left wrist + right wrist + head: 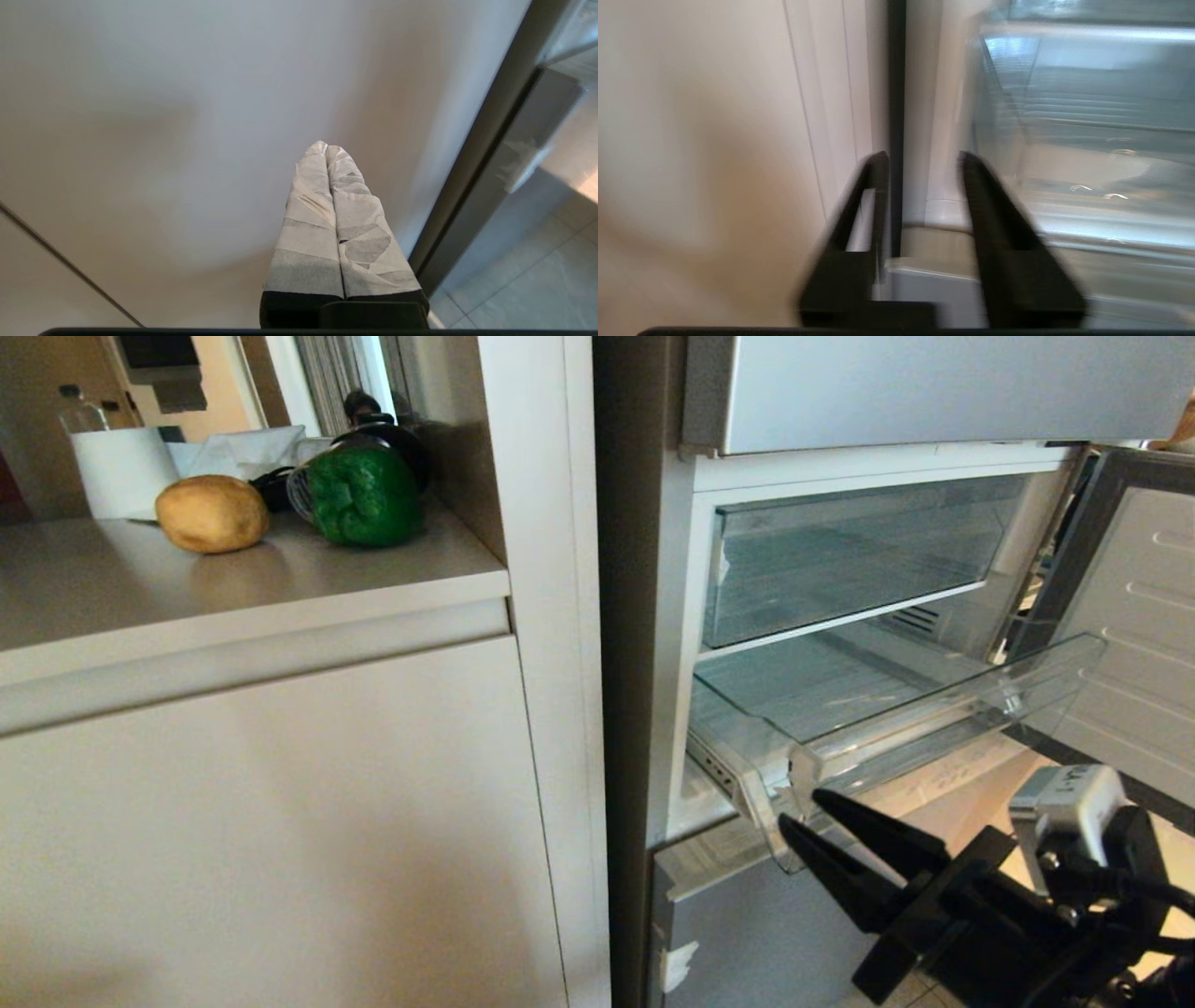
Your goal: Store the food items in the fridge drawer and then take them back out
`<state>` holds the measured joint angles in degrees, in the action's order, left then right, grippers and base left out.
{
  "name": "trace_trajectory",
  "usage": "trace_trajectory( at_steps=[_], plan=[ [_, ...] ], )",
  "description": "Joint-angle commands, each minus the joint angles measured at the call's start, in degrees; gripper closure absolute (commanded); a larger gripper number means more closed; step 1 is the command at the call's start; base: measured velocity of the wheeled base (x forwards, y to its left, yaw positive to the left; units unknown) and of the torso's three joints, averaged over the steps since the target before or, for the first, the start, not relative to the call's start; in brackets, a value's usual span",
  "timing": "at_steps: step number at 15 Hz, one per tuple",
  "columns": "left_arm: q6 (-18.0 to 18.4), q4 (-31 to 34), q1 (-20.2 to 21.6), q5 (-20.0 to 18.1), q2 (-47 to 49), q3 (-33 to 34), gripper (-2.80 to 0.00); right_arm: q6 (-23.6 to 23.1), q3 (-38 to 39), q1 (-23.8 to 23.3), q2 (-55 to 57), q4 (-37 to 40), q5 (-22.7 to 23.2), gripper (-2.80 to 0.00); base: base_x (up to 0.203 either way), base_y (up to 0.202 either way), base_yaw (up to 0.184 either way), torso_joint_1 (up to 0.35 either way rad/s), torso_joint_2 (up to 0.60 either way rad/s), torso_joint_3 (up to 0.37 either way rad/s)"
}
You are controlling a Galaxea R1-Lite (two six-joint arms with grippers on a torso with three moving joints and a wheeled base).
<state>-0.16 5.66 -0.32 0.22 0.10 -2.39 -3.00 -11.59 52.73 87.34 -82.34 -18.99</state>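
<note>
The tan potato [212, 513] and the glossy green bell pepper [362, 496] sit side by side on the pale counter [280, 588] at the upper left. The fridge drawer compartment [840, 569] stands open and holds nothing that I can see. Its door panel [1130, 616] is swung out to the right, and a clear flap [934, 709] tilts outward. My right gripper [801, 809] [922, 156] is open and empty, just below the flap's left corner. My left gripper [325, 145] is shut on nothing, facing the white cabinet front [187, 116]; it is out of the head view.
A white paper roll [121, 471] and a dark appliance [397, 434] stand behind the food on the counter. The lowest fridge panel [747, 933], with white tape on its left edge, is closed below my right gripper. Tiled floor [537, 280] lies underneath.
</note>
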Motion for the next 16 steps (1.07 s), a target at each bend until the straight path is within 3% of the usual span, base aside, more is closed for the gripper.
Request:
trace_trajectory(
  at_steps=[1,8,11,14,15,16],
  plan=[
    [-0.02,0.05,-0.03,0.05,0.08,0.02,0.0,-0.08,0.48,0.4,-1.0,0.26,-0.69,-2.8,0.0,0.0,0.0,0.0,0.0,0.0],
    [-0.02,0.05,-0.03,0.05,0.08,0.02,0.0,-0.3,-0.33,0.94,-11.93,5.62,-0.7,-2.8,0.0,0.0,0.0,0.0,0.0,0.0],
    [-0.02,0.1,-0.03,0.05,0.08,0.02,0.0,-0.27,-7.2,0.76,-21.9,19.88,-0.76,-2.8,0.0,0.0,0.0,0.0,0.0,0.0],
    [-0.02,0.05,-0.03,0.05,0.08,0.02,0.0,0.5,-13.72,-1.9,-32.28,39.26,-0.41,-2.8,0.0,0.0,0.0,0.0,0.0,0.0],
    [-0.02,0.12,-0.03,0.05,0.08,0.02,0.0,0.96,-14.48,-3.57,-34.62,43.29,-0.21,-1.08,0.0,0.0,0.0,0.0,0.0,0.0],
    [-0.02,0.05,-0.03,0.05,0.08,0.02,0.0,1.68,-14.54,-5.78,-36.62,45.55,0.06,0.0,0.0,0.0,0.0,0.0,0.0,0.0]
  ],
)
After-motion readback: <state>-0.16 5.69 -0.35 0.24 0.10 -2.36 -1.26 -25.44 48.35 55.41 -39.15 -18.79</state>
